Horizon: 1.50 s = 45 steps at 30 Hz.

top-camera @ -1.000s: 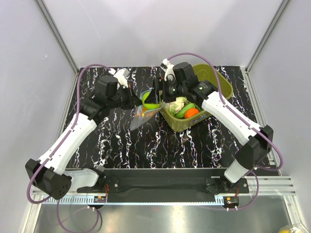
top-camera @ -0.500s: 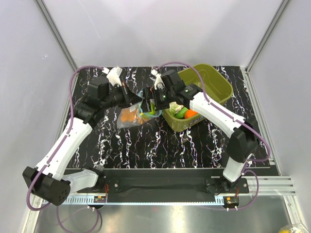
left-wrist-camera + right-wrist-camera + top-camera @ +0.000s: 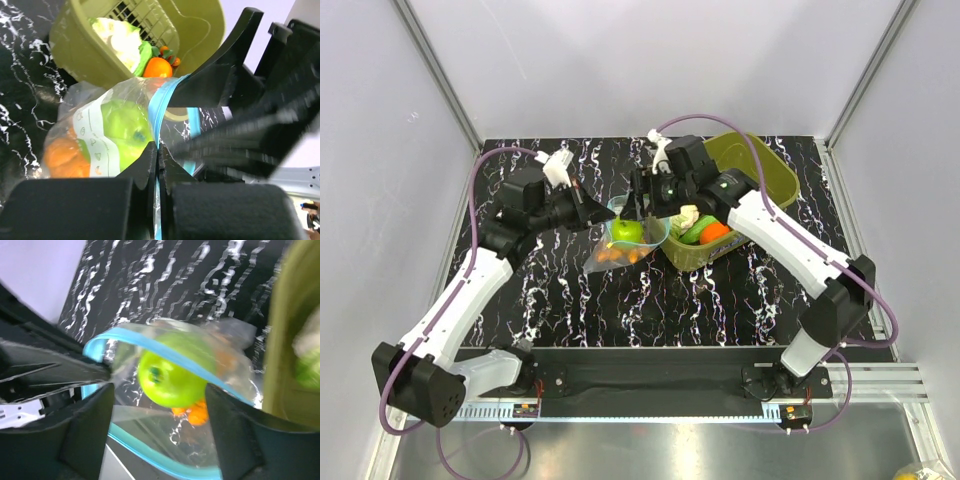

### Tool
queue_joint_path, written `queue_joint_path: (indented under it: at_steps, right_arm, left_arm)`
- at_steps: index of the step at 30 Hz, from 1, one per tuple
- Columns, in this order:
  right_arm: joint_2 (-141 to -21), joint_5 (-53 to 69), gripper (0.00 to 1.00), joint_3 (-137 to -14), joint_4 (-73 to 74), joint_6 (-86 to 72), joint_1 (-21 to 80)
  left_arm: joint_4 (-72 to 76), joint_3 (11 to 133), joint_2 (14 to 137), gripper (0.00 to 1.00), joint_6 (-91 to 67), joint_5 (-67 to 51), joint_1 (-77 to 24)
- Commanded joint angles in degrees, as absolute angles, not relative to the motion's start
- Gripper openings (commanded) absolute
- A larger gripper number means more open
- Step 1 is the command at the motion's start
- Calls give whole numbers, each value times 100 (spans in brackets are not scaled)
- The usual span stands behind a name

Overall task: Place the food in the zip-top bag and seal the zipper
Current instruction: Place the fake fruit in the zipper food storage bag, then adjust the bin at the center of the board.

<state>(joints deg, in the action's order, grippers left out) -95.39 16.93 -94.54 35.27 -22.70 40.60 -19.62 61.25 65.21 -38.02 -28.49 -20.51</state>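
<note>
Now crinkly clear bag holds glossy apple, carrots; left claw clamps its zipper at 9 o'clock, right claw spread.

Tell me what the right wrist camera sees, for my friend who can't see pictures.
A green apple lies inside an open clear zip-top bag, an orange carrot piece beside it. The right gripper is open, one black finger at each side of the view, and the left gripper pinches the bag's blue zipper at left.
</note>
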Motion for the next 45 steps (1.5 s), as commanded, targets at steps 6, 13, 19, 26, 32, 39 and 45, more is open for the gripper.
queue_joint_path:
  at_steps: [6, 13, 19, 26, 32, 39, 45]
  right_arm:
    - [-9115, 449, 60, -10142, 4745, -2601, 3647]
    - [-9272, 395, 60, -9844, 4808, -2619, 3639]
    - [-9580, 826, 40, -9730, 4755, -2645, 3639]
    - [-10106, 1107, 3, -10466, 4877, -2549, 3630]
    - [-11107, 1265, 32, -11732, 5431, -2198, 3639]
    - [-11523, 1633, 66, -12130, 5697, -1828, 2921]
    - [-11048, 1205, 65, -11453, 5800, -1924, 2075]
  left_arm:
    - [-1327, 6073, 6337, 0, -3771, -3269, -2004]
    - [-1283, 6100, 6425, 0, -3709, -3349, -1951]
    - [-1231, 6074, 6442, 0, -3709, -3384, -1846]
    - [-1581, 6239, 6644, 0, -3350, -3384, -1767]
    - [-3162, 6600, 7215, 0, -2260, -2866, -1767]
    - [-2727, 6039, 7717, 0, -2284, -3110, -1504]
    - [-2759, 6196, 8077, 0, -2522, -3550, -739]
